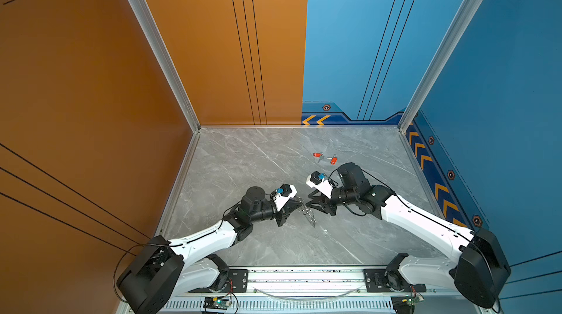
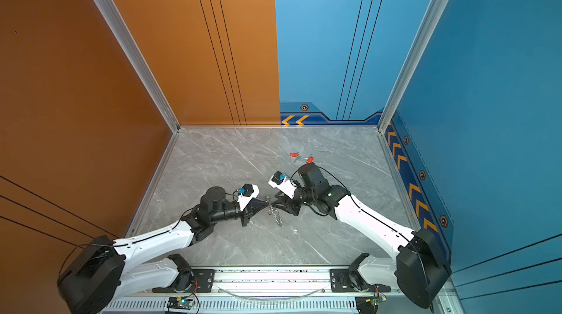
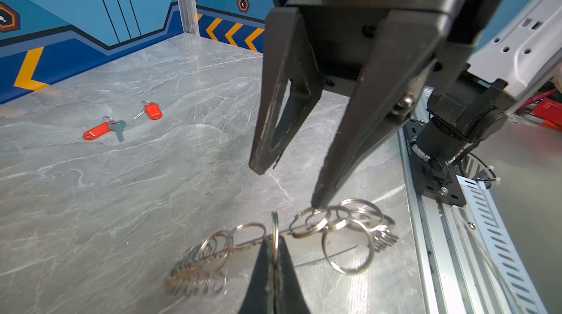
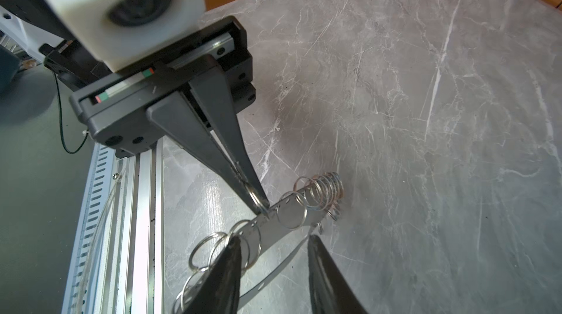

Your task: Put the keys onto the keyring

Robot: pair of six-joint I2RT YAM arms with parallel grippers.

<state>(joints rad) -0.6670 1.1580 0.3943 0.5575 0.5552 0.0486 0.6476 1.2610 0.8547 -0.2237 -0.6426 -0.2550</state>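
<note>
Two keys with orange-red tags lie loose on the marble table, far behind both grippers; the left wrist view shows one and its neighbour. The keyring, a flat band hung with several silver split rings, is between the grippers. My left gripper is shut on one upright split ring. My right gripper is open, its jaws straddling the band, one fingertip touching a ring.
An aluminium rail runs along the table's front edge, close to the keyring. Orange and blue walls close the table in on three sides. A small white speck lies just in front of the keyring.
</note>
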